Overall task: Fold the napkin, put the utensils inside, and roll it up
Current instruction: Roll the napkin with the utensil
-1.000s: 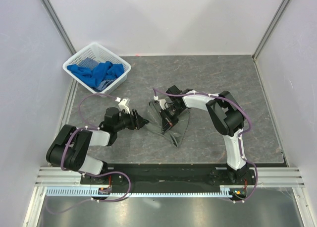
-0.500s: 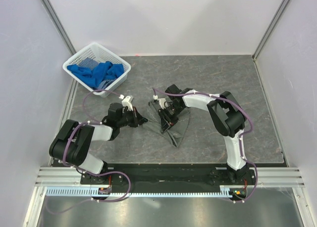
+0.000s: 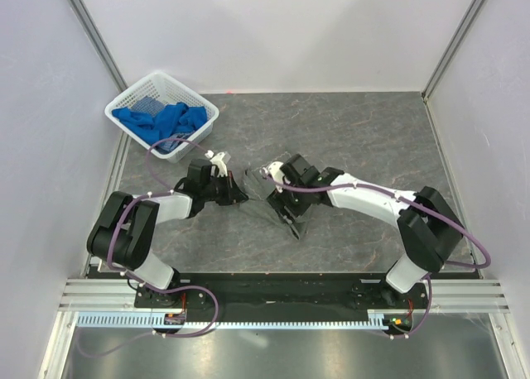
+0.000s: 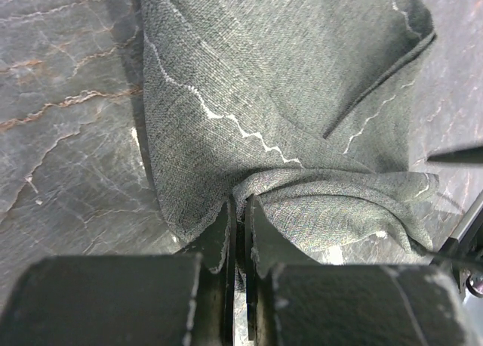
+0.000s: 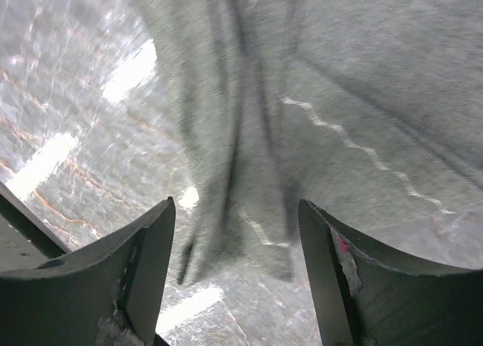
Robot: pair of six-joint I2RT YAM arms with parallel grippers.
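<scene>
Right of the basket (image 3: 186, 91), the crumpled napkin (image 4: 302, 97) awaits folding: left gripper (image 4: 238, 210) pinches its bunched edge, right gripper (image 5: 235, 210) gapes wide, so spreading it flat likely comes next.

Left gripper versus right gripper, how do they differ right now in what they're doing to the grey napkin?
The left gripper is shut, pinching a bunched edge of the napkin; the right gripper is open, fingers spread with cloth below them, not pinched. The left gripper meets the napkin from its left side, the right gripper reaches over it from the right. Both are down at the same crumpled napkin.
</scene>
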